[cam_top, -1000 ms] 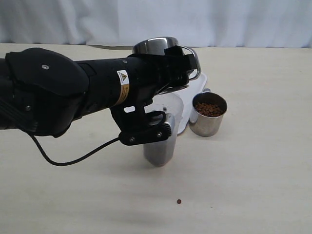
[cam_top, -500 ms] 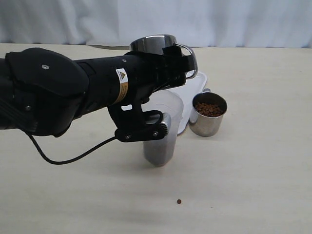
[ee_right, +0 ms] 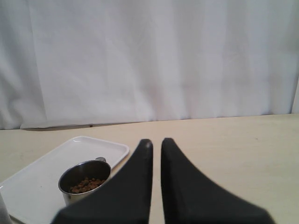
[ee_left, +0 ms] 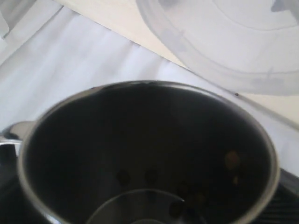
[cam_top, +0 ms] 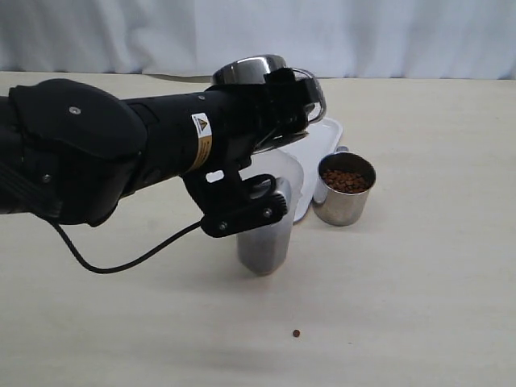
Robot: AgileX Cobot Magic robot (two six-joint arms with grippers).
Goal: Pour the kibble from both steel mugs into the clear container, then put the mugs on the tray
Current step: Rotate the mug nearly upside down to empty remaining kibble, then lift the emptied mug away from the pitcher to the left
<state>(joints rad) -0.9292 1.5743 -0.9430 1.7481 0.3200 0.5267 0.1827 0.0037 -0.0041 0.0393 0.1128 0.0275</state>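
My left gripper (cam_top: 284,101) is shut on one steel mug (cam_top: 251,70), holding it tipped over above the clear container (cam_top: 264,246). The left wrist view looks into that mug (ee_left: 145,158): it is dark inside, with a few kibble pellets (ee_left: 180,207) near the bottom, and the container's rim (ee_left: 219,51) lies beyond its lip. My fingers are partly visible there. The container looks plain grey in its lower part. The second steel mug (cam_top: 344,192) stands upright beside the white tray (cam_top: 324,137), with kibble (cam_top: 345,180) in it. My right gripper (ee_right: 156,142) is shut and holds nothing, facing that mug (ee_right: 84,179) and the tray (ee_right: 42,175).
One stray pellet (cam_top: 296,333) lies on the beige table (cam_top: 419,306) in front of the container. The left arm's black body and cable (cam_top: 121,262) span the left half of the scene. A white curtain (cam_top: 403,32) closes off the back.
The left wrist has rolled a little, and the held mug has shifted slightly left and up over the container. The second mug, tray and stray pellet have not moved.
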